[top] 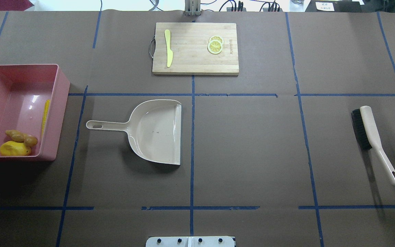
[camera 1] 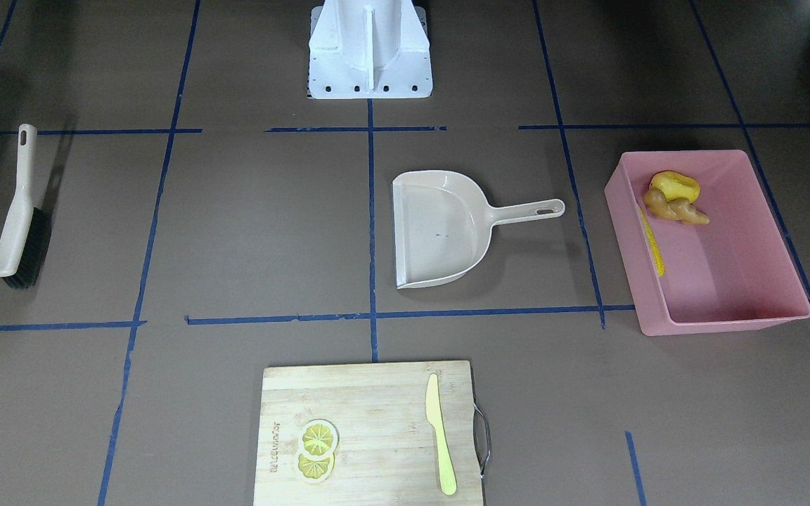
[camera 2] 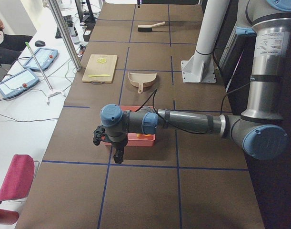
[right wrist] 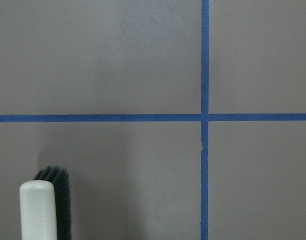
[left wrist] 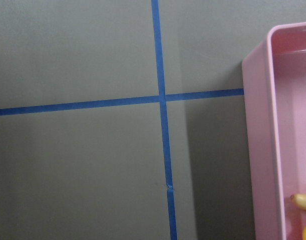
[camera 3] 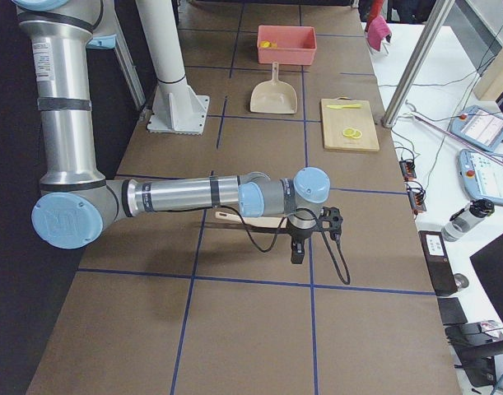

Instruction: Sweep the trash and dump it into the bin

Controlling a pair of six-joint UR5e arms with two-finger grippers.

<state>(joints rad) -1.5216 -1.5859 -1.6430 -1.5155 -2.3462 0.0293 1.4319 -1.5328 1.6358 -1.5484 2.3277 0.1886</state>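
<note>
I see the corn (top: pixel 45 115), potato lump (top: pixel 14 149) and ginger (top: pixel 21 137) lying in the smooth pink bin (top: pixel 63 103), far left. My left gripper (camera 2: pixel 118 156) hangs just beside it, arm stretched level. The right gripper (camera 3: pixel 296 252) hangs near the bristled brush (top: pixel 372 137). I cannot tell either's jaws. Open table surrounds the glossy dustpan (top: pixel 156 132).

Robot lab: tape-gridded table (top: pixel 252 154), teach pendants (camera 2: pixel 17 81), cables (top: pixel 238 5).
</note>
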